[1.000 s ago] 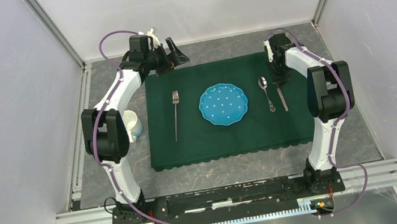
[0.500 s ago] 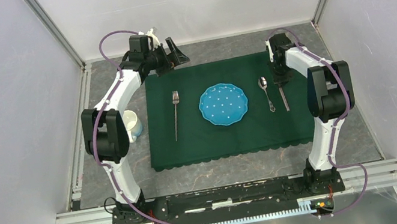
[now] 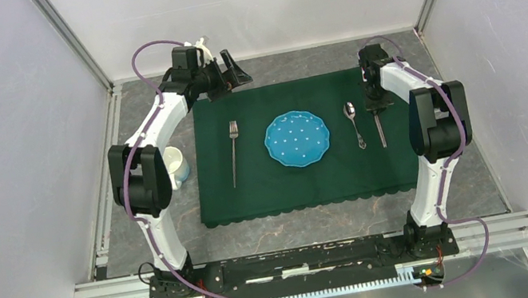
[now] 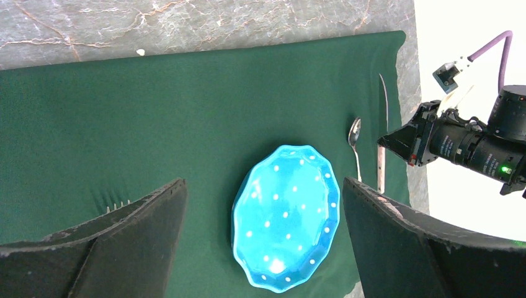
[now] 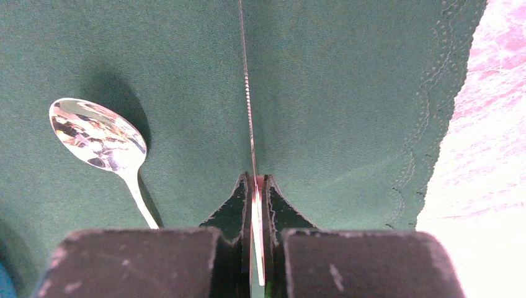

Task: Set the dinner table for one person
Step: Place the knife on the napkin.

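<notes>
The dinner table (image 3: 321,220) is dark grey stone, with a dark green cloth (image 3: 291,185) spread on it. A blue dotted plate (image 3: 297,139) sits mid-cloth, with a fork (image 3: 234,154) to its left and a spoon (image 3: 354,124) to its right. My right gripper (image 3: 374,102) is shut on a knife (image 3: 380,129) just right of the spoon. In the right wrist view the thin serrated knife (image 5: 248,93) runs forward from the right gripper (image 5: 255,180), on its edge over the cloth. My left gripper (image 3: 236,73) hangs open above the cloth's back left corner; the plate (image 4: 286,217) shows between its fingers, far below.
A white mug (image 3: 176,166) stands on the stone left of the cloth, close behind the left arm. The cloth's scalloped right edge (image 5: 428,124) lies near the knife. Metal frame rails and pale walls close in the table on all sides.
The right gripper and the knife have shifted slightly to the right, away from the spoon. The left arm has not moved.
</notes>
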Controlling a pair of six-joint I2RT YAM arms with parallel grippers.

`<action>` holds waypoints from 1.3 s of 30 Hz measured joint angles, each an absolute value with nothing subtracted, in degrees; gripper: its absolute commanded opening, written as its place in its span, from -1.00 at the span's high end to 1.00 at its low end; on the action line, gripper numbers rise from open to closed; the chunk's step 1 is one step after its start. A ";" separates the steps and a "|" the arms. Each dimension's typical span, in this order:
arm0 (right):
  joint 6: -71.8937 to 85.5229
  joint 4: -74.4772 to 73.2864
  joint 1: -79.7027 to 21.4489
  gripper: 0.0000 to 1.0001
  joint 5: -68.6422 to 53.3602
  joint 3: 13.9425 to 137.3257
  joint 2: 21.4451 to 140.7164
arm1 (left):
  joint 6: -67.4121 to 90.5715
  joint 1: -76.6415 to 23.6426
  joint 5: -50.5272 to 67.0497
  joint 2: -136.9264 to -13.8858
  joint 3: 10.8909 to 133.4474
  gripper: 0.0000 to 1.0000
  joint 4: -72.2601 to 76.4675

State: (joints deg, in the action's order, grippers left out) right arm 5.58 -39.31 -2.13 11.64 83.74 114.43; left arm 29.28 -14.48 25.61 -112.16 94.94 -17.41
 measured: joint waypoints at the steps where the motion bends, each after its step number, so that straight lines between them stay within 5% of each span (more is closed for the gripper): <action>1: 6.20 -39.31 -2.13 1.00 11.51 83.74 114.43 | 29.28 -14.48 25.61 -112.16 94.94 -1.00 -17.39; 39: 10.63 -38.26 -2.13 1.00 9.17 83.48 116.11 | 29.28 -14.48 25.61 -112.16 94.94 -1.00 -17.34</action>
